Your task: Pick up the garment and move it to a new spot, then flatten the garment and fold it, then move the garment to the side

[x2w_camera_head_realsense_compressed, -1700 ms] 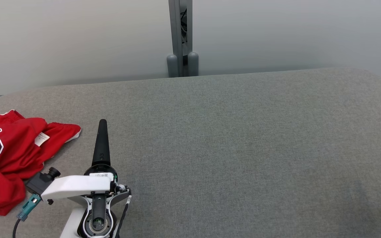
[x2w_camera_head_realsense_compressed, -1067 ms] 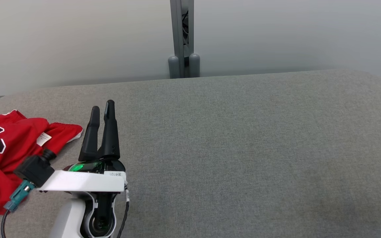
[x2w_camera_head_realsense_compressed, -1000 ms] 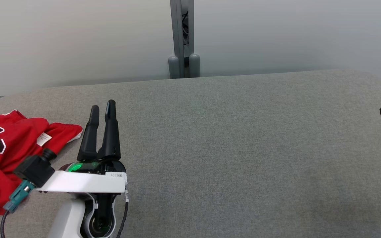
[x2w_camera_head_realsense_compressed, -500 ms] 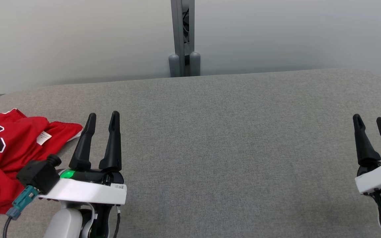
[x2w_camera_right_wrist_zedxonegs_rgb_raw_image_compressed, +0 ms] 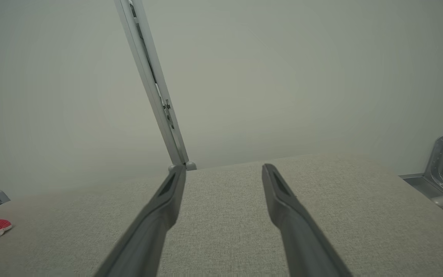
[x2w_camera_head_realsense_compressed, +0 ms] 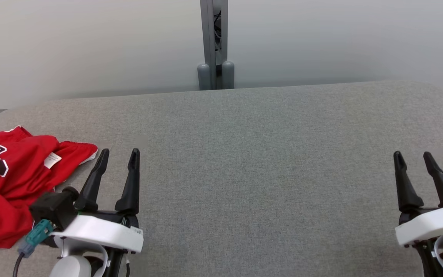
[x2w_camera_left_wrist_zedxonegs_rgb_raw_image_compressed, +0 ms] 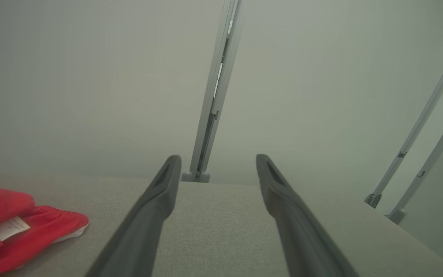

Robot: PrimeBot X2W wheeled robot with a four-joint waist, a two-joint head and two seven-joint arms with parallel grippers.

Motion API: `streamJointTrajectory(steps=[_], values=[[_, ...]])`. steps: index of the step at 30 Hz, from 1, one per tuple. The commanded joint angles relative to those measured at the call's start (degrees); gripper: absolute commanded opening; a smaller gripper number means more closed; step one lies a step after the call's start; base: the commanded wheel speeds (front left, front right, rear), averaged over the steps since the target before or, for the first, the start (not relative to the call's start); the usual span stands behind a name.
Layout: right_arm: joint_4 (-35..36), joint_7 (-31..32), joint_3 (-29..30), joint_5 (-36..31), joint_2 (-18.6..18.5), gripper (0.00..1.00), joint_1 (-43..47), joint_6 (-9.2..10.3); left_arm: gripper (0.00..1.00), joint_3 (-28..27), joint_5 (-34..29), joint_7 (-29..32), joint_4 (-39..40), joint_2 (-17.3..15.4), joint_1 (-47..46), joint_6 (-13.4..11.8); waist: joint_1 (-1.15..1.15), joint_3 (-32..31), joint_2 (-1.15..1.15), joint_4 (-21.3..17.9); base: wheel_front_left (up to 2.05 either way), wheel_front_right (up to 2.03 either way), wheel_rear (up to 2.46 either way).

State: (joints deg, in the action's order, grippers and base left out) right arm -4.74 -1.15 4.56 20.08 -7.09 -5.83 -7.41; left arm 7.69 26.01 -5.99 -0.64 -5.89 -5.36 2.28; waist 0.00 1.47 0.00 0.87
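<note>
Comparing against the frames from a second or two back: the left tool [x2w_camera_head_realsense_compressed: 119, 151] was seen rolled edge-on with its fingers stacked. It is now levelled and drawn back toward the robot, fingers side by side and pointed forward. The right tool [x2w_camera_head_realsense_compressed: 412, 154] has been brought in from the side and is set in the same pose, well apart to the right. The garment [x2w_camera_head_realsense_compressed: 10, 181] has not been shifted. Reading: a two-arm ready pose is being taken up and the pick is not yet started, so move, flatten and fold are all still outstanding.

Tool state: both are spread wide and nothing is gripped in either. Bare counter [x2w_camera_head_realsense_compressed: 263, 154] is seen between each pair of fingers in the wrist views. No contact with cloth is visible.

The garment is left crumpled in a red heap to the left of the left tool. Its white-trimmed hem is just beside that tool's left fingertip, with a white label [x2w_camera_head_realsense_compressed: 52, 159] turned up. From the right tool it is far off to the left.
</note>
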Motion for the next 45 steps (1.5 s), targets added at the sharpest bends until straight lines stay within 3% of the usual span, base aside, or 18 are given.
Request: streamJointTrajectory(steps=[1,15,45], values=[[0.5,-1.0,-0.8,-1.8,-0.1,1.0,0.4,-0.09,1.0,-0.5,-2.1,0.3,0.9,-0.2,0.3,-0.5,0.0,-0.1,0.0,0.0,0.0,0.0,0.0],[0.2,-4.2,-2.5,-6.0,1.8,1.0,2.7,-0.1,1.0,-2.3,-9.2,2.9,1.6,-0.2,3.9,-2.7,0.0,-0.9,0.0,0.3,0.0,0.0,0.0],[1.8,-7.4,-4.7,-11.2,4.0,1.0,6.7,-0.13,1.0,-4.3,-18.0,7.9,2.8,-0.3,8.0,-3.9,0.0,-2.2,0.0,0.5,0.0,0.0,0.0]])
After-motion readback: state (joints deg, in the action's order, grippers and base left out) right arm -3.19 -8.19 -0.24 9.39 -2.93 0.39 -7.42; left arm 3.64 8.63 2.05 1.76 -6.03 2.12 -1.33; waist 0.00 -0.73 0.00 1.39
